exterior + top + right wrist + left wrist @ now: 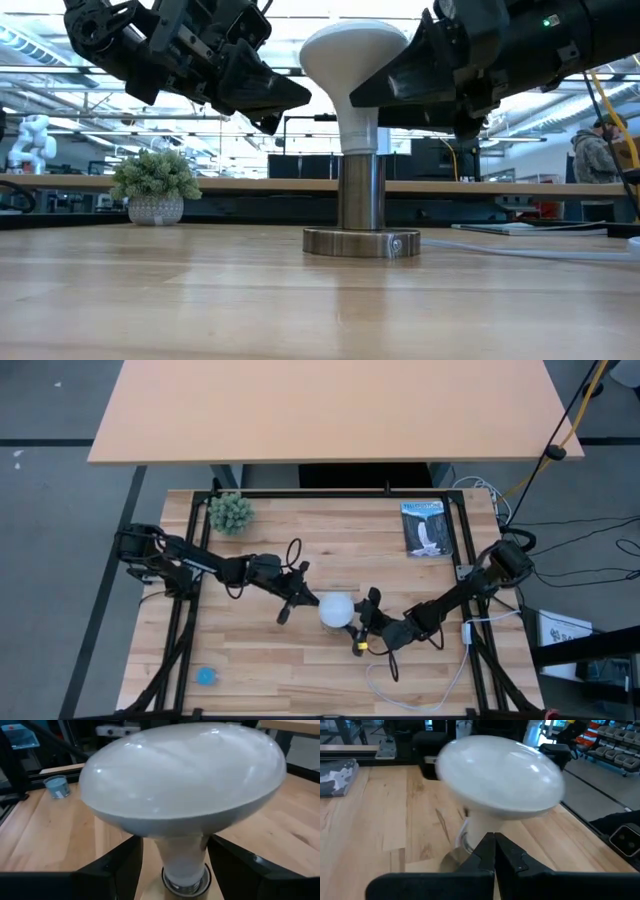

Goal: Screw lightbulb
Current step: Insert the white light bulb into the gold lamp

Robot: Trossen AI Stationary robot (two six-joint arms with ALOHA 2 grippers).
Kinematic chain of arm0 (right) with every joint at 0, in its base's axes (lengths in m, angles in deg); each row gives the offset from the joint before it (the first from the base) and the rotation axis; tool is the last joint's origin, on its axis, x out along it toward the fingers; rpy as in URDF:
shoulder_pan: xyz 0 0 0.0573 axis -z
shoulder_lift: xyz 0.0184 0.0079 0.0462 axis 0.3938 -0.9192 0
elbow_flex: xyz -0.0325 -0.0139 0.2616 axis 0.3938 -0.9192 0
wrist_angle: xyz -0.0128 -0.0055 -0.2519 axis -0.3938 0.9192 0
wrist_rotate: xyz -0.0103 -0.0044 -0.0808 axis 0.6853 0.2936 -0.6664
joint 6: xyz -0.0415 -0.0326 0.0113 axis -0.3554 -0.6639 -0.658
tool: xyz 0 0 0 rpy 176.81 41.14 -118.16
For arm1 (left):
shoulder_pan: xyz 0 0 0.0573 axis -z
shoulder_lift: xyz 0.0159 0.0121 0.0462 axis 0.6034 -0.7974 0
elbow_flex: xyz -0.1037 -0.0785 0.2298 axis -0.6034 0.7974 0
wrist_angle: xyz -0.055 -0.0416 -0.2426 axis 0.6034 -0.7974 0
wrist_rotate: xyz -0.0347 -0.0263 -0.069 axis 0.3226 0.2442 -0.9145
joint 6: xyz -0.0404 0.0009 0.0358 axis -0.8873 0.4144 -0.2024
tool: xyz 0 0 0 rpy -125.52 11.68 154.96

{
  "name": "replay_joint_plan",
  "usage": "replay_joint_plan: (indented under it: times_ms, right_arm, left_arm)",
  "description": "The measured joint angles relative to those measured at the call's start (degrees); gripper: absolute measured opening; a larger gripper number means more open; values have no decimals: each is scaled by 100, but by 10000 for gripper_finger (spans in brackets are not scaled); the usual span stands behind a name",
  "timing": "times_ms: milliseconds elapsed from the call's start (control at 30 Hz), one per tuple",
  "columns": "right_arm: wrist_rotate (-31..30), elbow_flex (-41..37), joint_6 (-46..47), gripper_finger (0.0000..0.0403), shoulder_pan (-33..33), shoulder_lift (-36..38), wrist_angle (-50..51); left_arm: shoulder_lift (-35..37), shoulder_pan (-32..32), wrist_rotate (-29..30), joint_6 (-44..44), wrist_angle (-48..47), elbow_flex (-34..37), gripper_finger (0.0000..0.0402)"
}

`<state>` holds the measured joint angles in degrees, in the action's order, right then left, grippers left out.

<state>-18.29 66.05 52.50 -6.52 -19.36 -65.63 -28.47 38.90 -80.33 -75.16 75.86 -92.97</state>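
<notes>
The white frosted lightbulb (352,55) stands upright with its base in a silvery socket post (361,190) on a round disc (361,242) at mid-table; it also shows in the high view (336,610). My right gripper (175,862) is open, level with the bulb's neck (180,852), one finger on each side of it, coming from the table's right. My left gripper (494,851) is shut, close to the bulb's left side, just under the rim of its head (312,70). My right gripper has its fingers (227,862) on either side of the bulb's neck (197,855), level, from the table's right; I cannot tell whether they touch it. My left gripper's shut tips are close to the bulb; I cannot tell whether they touch it.
A small potted plant (230,512) stands at the far left, a booklet (427,528) at the far right, a small blue cup (206,676) near the front left. A white cord (420,695) runs from the socket to the right. A person (598,150) stands beyond the table.
</notes>
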Motion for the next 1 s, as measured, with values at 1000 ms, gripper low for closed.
replay_joint_plan:
  times_ms: [1000]
  right_arm:
    - [31,0,606,212,74,514,784]
  left_arm:
    - [0,-20,14,-124,77,0,0]
